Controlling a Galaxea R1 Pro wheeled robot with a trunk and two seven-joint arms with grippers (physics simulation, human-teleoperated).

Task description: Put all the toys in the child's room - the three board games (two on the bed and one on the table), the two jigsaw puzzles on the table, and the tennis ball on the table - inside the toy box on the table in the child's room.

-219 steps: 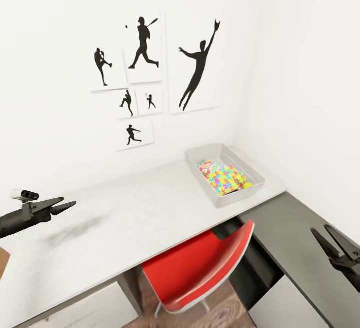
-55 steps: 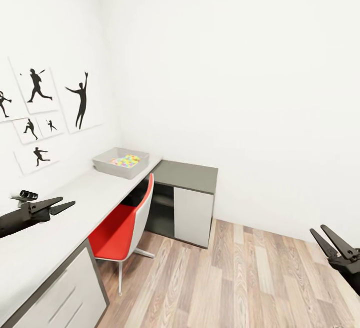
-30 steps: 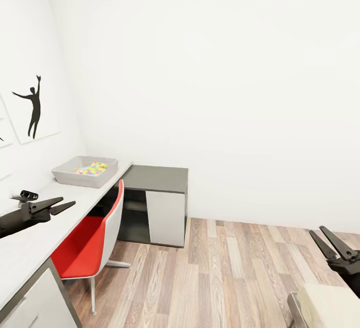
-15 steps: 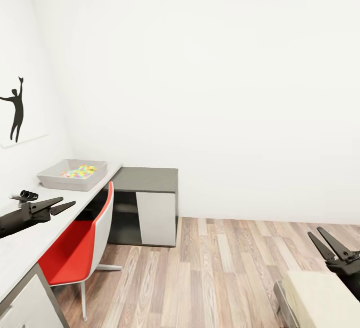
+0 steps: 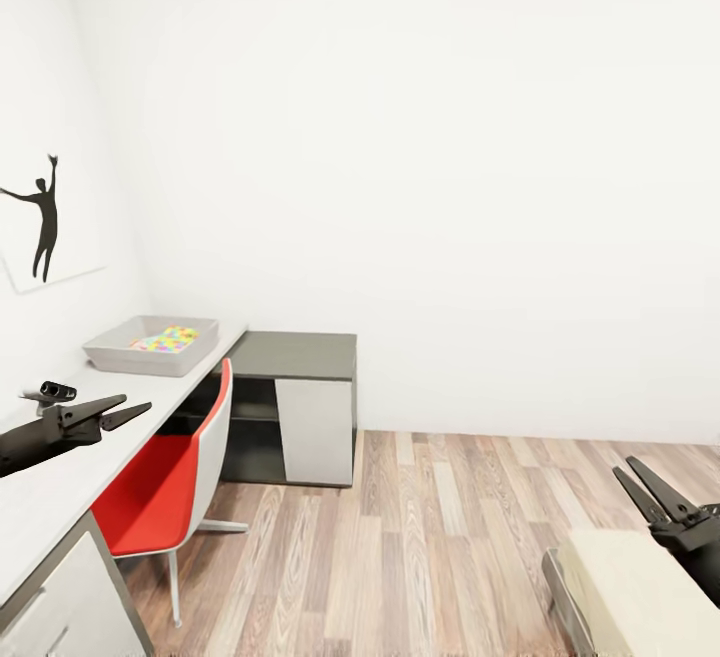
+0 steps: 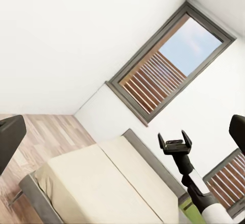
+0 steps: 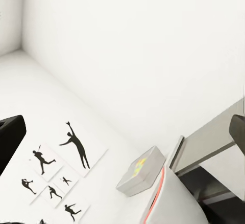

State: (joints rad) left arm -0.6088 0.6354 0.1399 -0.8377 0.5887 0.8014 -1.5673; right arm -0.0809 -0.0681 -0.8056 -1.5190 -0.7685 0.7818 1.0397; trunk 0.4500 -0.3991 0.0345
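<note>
1. The shallow light-grey toy box with flared sides sits at the far end of the long white tabletop, at about 9 o'clock in the head view, close against the white wall.
2. A pastel mosaic jigsaw puzzle slab lies inside the toy box, its yellow, pink, green and blue pattern showing above the rim.
3. In the right wrist view the toy box appears small, with a patch of colour visible inside it.
4. Just beside the toy box, the lower dark-grey-topped cabinet with a white door meets the end of the tabletop.
5. A red-seated chair with a white shell back is drawn up to the tabletop, at 8 o'clock in the head view.
6. A black silhouette picture of a reaching figure hangs on the wall at 9 o'clock.
7. The wood-plank floor spreads across the lower middle of the head view.
8. The corner of the beige-mattressed, grey-framed bed shows at 5 o'clock; the left wrist view takes in more of the bed below a tall grey-framed window.
9. The left gripper hangs over the tabletop at 9 o'clock, its black fingers wide open and holding nothing.
10. The right gripper hangs above the bed corner at 4 o'clock, fingers spread apart and empty.
</note>
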